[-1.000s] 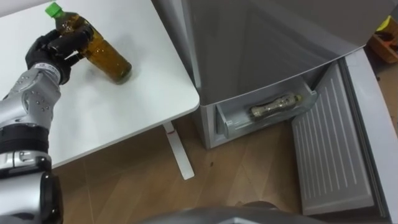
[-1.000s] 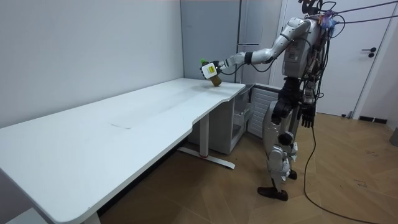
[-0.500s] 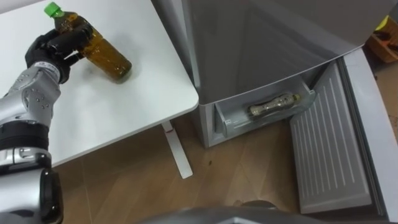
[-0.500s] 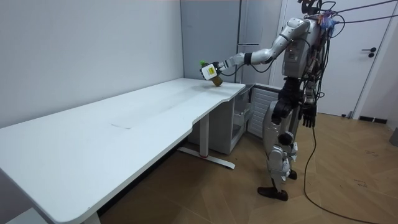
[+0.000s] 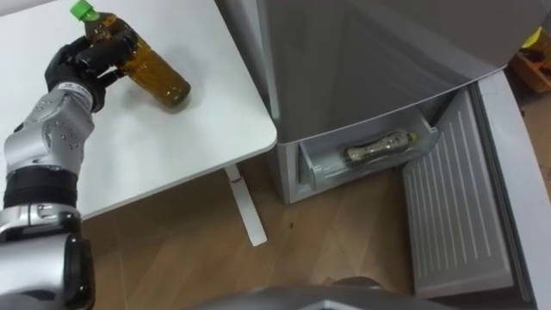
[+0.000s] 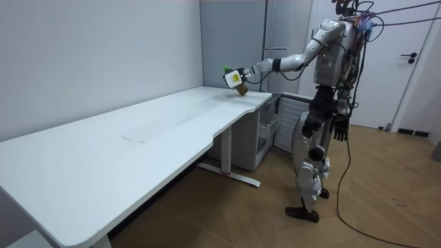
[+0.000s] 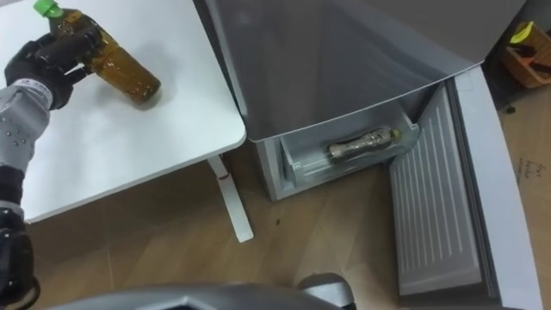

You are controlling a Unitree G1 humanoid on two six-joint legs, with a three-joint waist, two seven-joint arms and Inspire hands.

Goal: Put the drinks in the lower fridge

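Left hand (image 5: 84, 62) grips tilted bottle (image 5: 157, 77).

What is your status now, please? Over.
Left robot hand shut on amber plastic bottle with green cap, tilted at white table. Right robot hand hangs at side. Grey lower fridge drawer open, one brown bottle inside. No obstacle seen.

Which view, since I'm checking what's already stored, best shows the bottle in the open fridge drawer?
The left eye view: the bottle lies on its side in the lower drawer, its whole length visible. The right eye view shows the same. In the room view the drawer's contents cannot be told.
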